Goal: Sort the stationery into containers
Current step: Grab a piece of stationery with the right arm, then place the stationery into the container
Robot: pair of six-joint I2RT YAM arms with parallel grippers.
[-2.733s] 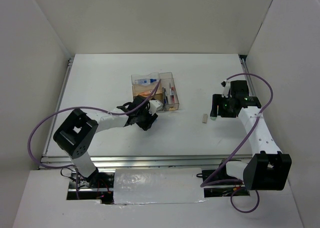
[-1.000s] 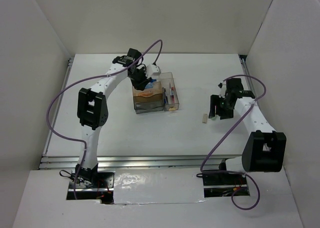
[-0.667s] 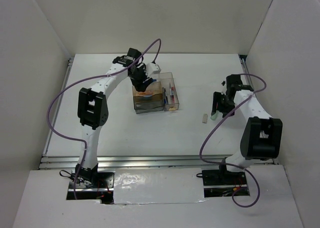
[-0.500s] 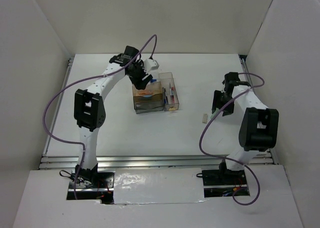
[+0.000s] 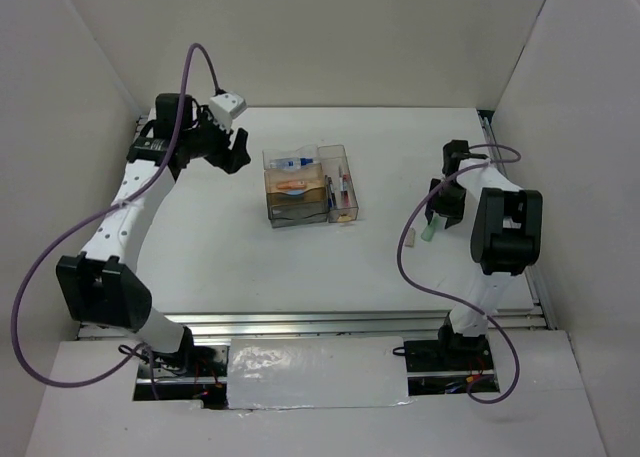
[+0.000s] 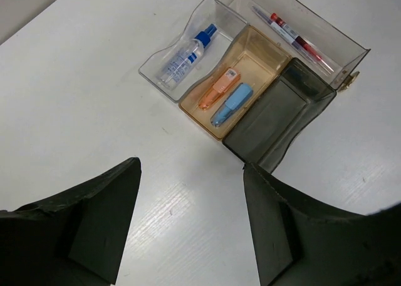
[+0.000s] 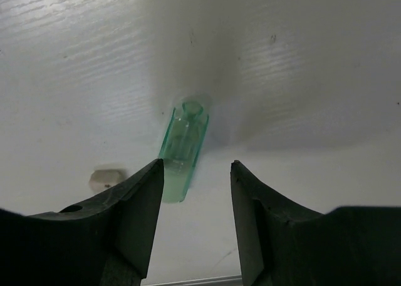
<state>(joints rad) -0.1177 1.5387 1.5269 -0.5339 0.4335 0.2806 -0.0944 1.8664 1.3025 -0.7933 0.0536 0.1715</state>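
Mint-green piece [image 7: 183,149], beyond spread right fingers [image 7: 139,214]

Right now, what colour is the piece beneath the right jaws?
Mint green piece; best in right wrist view.

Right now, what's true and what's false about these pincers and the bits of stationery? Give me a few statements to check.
The blue-capped bottle lies in the organizer. True.
The orange piece and blue piece share one compartment. True.
The left pincer is gripping something. False: it is open and empty.
The mint-green piece is in the organizer. False: it is outside, in front of the right pincer.
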